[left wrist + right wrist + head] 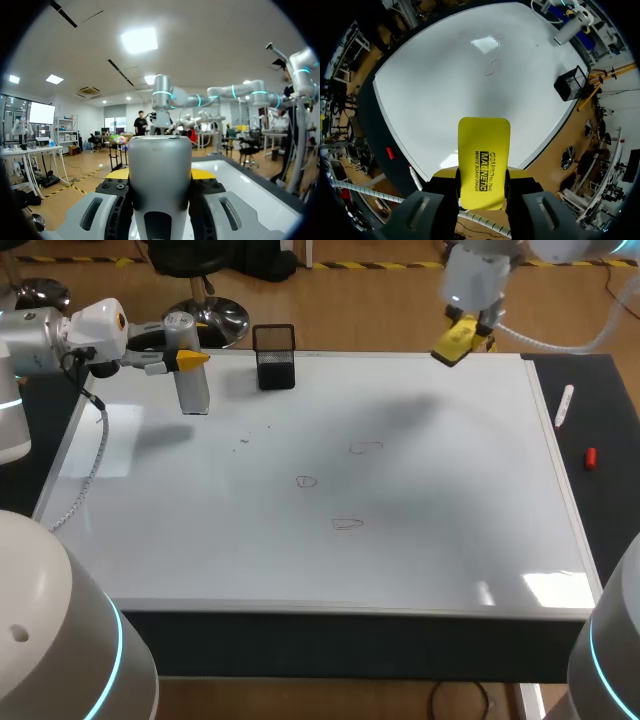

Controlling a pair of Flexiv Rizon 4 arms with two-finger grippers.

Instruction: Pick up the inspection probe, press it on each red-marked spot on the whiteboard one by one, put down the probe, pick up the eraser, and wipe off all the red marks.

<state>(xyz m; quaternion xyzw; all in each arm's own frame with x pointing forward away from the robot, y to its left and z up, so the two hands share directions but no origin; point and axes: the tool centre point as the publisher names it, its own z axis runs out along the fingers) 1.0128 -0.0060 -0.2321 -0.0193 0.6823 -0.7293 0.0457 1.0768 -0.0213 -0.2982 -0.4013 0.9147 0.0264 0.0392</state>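
Inspection probe (189, 365): grey cylinder, long axis close to upright. Its rounded top end stands above the left gripper (188, 360) and its lower end hangs over the far left part of the whiteboard (430, 530). The lower end does not touch the board.

The left gripper is clamped on the probe about mid-body, fingers lying level, one on each side. In the left wrist view the probe fills the gap between the fingers and rises straight up from them.

Eraser (484, 160): yellow block, gripped by the right gripper (462, 338) from both sides. Its long axis runs out along the fingers, and its free end points down toward the board's far right edge.

Probe and eraser are well apart, at opposite far corners of the board.

Board surface: three red marks (306, 481) near the middle. A black mesh pen holder (275, 358) stands at the far edge, just beside the probe.

On the dark table (600, 410) right of the board lie a white marker (565, 405) and a red cap (591, 457).
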